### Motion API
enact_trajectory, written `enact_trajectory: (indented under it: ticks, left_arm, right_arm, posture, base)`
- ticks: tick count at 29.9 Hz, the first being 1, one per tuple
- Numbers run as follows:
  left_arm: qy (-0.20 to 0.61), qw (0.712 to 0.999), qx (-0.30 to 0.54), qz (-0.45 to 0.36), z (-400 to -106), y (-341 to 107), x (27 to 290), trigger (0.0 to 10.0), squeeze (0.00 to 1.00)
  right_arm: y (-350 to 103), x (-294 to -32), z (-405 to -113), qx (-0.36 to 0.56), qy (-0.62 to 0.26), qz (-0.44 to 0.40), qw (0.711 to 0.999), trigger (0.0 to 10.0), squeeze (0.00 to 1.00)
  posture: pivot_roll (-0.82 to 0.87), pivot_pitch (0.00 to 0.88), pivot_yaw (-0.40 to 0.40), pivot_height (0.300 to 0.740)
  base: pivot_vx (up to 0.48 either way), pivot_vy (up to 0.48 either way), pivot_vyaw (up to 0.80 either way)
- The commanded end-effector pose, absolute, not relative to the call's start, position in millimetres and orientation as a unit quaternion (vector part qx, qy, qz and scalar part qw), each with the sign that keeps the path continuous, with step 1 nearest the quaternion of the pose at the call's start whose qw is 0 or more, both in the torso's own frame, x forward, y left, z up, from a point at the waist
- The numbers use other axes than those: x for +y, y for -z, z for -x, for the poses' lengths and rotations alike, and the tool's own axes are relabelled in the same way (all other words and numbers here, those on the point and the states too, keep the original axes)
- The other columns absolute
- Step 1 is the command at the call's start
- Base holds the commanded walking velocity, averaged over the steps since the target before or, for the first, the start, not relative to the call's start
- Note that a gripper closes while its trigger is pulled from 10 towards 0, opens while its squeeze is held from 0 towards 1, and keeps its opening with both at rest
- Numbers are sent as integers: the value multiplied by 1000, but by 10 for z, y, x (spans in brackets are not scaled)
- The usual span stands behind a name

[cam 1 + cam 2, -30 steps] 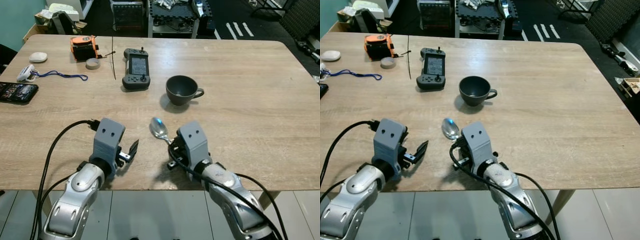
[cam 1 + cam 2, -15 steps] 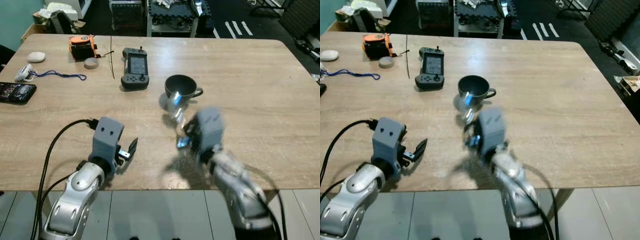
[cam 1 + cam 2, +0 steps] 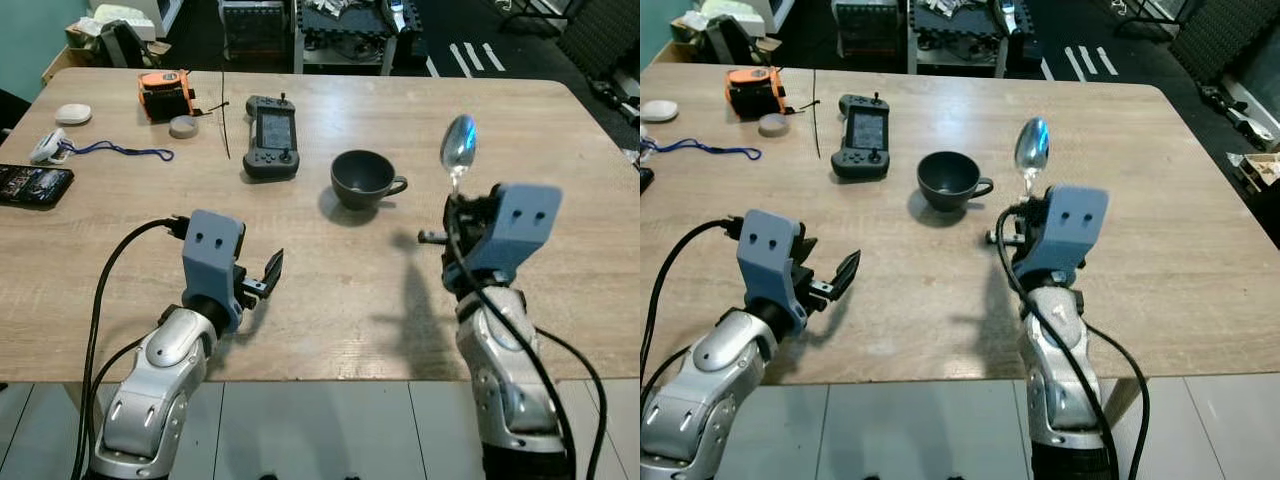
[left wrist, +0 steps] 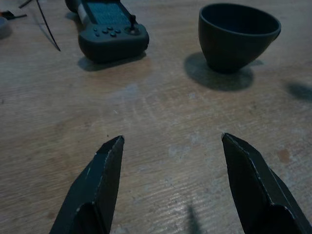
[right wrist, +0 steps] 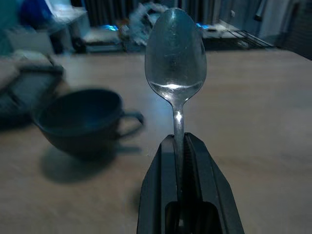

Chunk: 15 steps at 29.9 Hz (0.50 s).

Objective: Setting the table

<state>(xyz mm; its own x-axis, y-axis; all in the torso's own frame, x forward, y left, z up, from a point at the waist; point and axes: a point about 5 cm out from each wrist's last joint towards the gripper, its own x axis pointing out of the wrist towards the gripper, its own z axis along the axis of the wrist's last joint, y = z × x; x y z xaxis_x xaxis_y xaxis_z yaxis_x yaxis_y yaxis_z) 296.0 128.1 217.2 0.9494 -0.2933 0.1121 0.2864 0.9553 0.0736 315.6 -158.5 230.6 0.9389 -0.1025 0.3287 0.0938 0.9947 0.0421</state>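
The right end effector (image 5: 178, 146) is pressed together on the handle of a metal spoon (image 3: 458, 146), pinching it so the bowl stands upright above the fingers. It is raised over the wooden counter (image 3: 560, 160), off to the right of a dark cup (image 3: 364, 179), apart from it; the cup's handle points toward the spoon. In the right wrist view the spoon rises straight out from between the two black fingers, with the cup behind and to one side.

The left end effector (image 4: 170, 165) hovers low over the near part of the counter with its fingers spread wide and nothing between them. Ahead of it in the left wrist view lie the cup and a dark handheld controller (image 3: 271, 136), well apart from the fingertips.

Farther back on the counter, to the robot's left, sit an orange device (image 3: 165, 92), a small grey round cap (image 3: 183, 126) just beside it, a blue lanyard (image 3: 110, 152), a white oval object (image 3: 74, 113) and a phone (image 3: 32, 184) at the edge
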Motion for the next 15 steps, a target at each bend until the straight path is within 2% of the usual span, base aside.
enact_trajectory:
  ticks: [1, 7, 15]
  left_arm:
    - [140, 989, -45, -31, -2933, -2074, 1327, 10000, 0]
    - [143, 986, -52, -67, -2881, -2063, 1389, 10000, 0]
    - [127, 987, -63, -79, -2816, -2123, 1477, 10000, 0]
  right_arm:
    - [-2208, -1673, -3144, -159, 68, -17, 985, 10000, 0]
    - [-2191, -1672, -3127, -162, 54, -31, 985, 10000, 0]
    - [-2062, -1496, -3192, -158, -2, -31, 987, 10000, 0]
  posture:
    - [74, 189, 48, 740]
    - [70, 165, 62, 740]
    - [123, 135, 28, 740]
  base:
    - [0, 0, 0]
    - [0, 0, 0]
    - [0, 0, 0]
